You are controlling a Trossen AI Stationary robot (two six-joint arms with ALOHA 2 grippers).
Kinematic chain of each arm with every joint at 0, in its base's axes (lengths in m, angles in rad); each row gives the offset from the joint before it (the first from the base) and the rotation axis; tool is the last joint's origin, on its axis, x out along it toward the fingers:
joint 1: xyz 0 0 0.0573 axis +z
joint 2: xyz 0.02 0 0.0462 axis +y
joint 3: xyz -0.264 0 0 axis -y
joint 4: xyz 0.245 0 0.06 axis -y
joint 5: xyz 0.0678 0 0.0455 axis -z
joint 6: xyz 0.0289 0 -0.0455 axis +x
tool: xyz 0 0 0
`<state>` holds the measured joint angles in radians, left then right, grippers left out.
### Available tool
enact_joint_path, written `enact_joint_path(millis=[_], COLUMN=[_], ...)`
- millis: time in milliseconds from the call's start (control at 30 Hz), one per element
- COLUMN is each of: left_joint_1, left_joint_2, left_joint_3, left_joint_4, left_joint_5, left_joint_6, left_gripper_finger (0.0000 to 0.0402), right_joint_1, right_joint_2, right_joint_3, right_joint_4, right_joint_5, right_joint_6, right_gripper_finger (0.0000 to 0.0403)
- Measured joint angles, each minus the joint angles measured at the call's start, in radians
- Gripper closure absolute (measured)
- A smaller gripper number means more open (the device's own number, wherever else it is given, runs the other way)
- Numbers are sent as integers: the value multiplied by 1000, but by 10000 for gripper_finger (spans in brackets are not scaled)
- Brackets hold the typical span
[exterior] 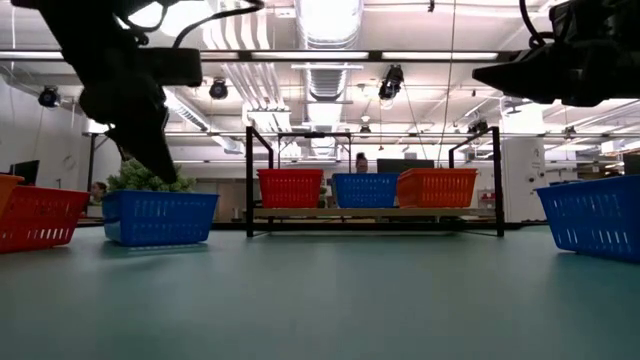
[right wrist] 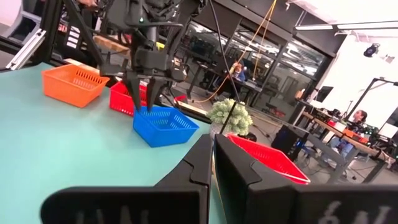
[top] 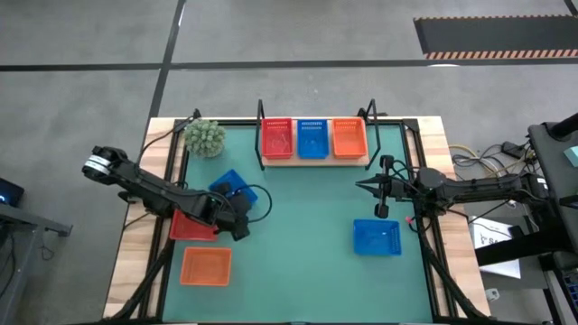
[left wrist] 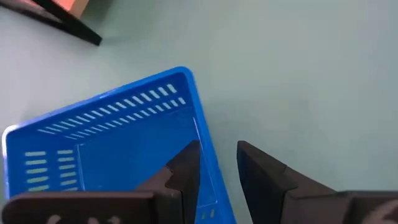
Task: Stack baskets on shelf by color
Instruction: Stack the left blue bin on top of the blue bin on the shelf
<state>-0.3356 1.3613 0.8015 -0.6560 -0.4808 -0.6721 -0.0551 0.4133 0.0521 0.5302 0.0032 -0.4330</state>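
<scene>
The shelf (top: 268, 162) stands at the table's far middle and bears a red basket (top: 277, 138), a blue one (top: 312, 138) and an orange one (top: 349, 137). On the green mat lie a blue basket (top: 228, 184), a red one (top: 191, 227) and an orange one (top: 206, 266) at the left, and another blue one (top: 377, 237) at the right. My left gripper (left wrist: 217, 146) is open over the left blue basket's near-right wall. My right gripper (top: 359, 186) is shut and empty, in the air near the shelf's right end. My left gripper points down with both fingers just above the left blue basket's rim, one on each side of its near-right wall (left wrist: 210, 155). The fingers do not touch the wall. The basket sits flat on the mat.
A small green plant (top: 204, 137) stands at the far left, beside the shelf. Black table frames run along both sides of the mat. The middle of the mat (top: 298, 226) is bare.
</scene>
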Motion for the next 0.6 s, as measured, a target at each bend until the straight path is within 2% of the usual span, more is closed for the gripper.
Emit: enact_joint_path(millis=[467,600], left_joint_1=[2,2], left_joint_2=[0,3], left_joint_3=[-142,-166], left_joint_4=[183,185], left_joint_5=[-32,-31], left_joint_6=[-84,-116], left_gripper_finger=[312,330], right_joint_1=[0,0], right_joint_2=[0,0], right_joint_3=[0,0], right_joint_4=[-2,-2], right_joint_5=[0,0], right_joint_6=[7,7], right_gripper_finger=[392,392])
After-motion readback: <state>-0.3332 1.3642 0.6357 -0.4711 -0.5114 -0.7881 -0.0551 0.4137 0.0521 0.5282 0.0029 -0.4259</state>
